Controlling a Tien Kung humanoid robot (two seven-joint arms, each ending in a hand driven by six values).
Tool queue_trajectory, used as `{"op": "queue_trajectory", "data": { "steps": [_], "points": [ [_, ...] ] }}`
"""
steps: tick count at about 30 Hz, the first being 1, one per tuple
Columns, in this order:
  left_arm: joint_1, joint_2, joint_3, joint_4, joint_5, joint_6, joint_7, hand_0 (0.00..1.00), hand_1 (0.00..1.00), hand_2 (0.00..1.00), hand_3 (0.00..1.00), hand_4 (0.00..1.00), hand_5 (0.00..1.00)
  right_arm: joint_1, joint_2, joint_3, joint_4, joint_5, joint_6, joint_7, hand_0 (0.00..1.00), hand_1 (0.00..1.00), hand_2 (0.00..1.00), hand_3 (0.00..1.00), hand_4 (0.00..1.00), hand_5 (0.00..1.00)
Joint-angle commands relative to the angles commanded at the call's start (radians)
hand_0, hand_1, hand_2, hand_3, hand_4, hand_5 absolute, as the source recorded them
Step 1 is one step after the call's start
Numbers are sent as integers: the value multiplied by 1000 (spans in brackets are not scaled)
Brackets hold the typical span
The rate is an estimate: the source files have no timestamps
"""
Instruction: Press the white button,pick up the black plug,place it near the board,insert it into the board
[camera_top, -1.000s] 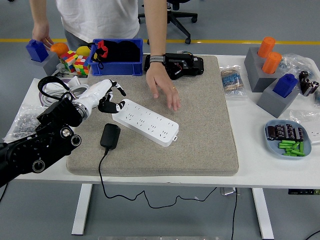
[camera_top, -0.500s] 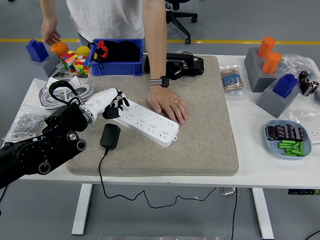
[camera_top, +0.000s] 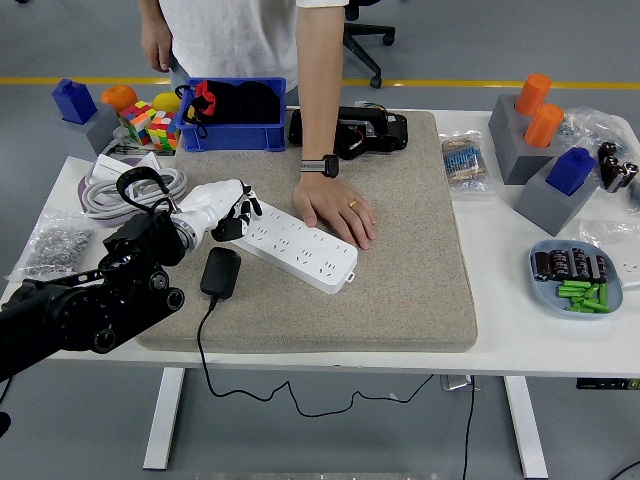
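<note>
My left hand (camera_top: 224, 209) rested with fingers curled, holding nothing, on the power strip's (camera_top: 297, 246) left end; a person's hand (camera_top: 335, 209) pressed its far edge, the black plug (camera_top: 220, 271) just beside.

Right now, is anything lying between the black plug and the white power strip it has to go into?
Nothing visible does. The plug lies on the mat just in front of the strip, with bare mat between. The left hand is at the strip's left end; a person's hand rests against its far side.
</note>
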Motion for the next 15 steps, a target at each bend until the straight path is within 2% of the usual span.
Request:
{"op": "queue_trajectory", "data": {
  "steps": [15],
  "points": [
    [-22, -20, 59, 52, 74, 28, 1, 158, 21, 54, 535, 2, 2, 2, 1, -5, 1, 3, 0, 0, 640, 644, 624, 603, 681, 457]
  ]
}}
